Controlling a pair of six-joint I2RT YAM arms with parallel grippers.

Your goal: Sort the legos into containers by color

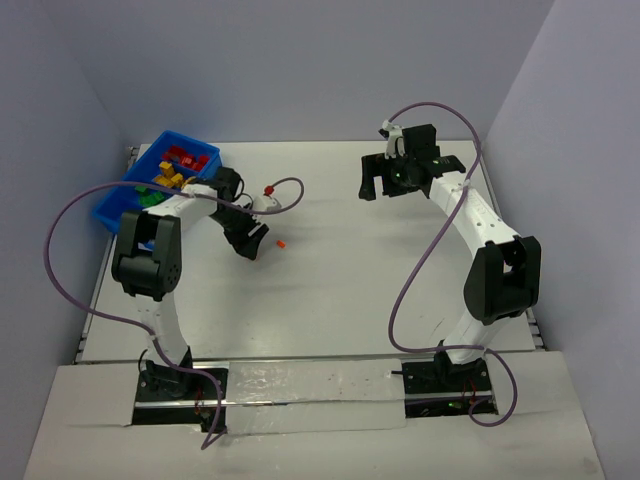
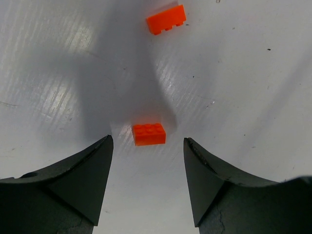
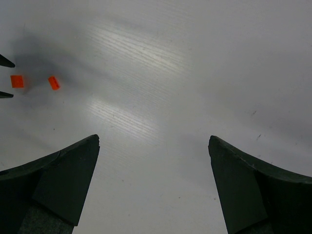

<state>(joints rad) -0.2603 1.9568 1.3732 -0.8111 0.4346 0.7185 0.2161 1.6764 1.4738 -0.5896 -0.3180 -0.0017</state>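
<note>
loc: robot lab | seen: L arm (image 1: 148,262) + R arm (image 1: 503,275) bolted to tbl (image 1: 330,290) — plain walls (image 1: 300,60)

Bright, even overhead light; soft shadows and streaky glare
In the top view the white table (image 1: 330,290) is evenly lit from above, with faint shadows. Both wrist views show pale streaks of glare on it and broad grey shadow; the nearer orange brick (image 2: 148,134) is in sharp focus.

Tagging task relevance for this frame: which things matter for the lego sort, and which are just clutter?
Job:
- blue bin
- bricks already in it
- orange brick framed by the open left gripper
- second orange brick beyond it

Lying about:
- purple cables
- glossy strip at the near table edge
</note>
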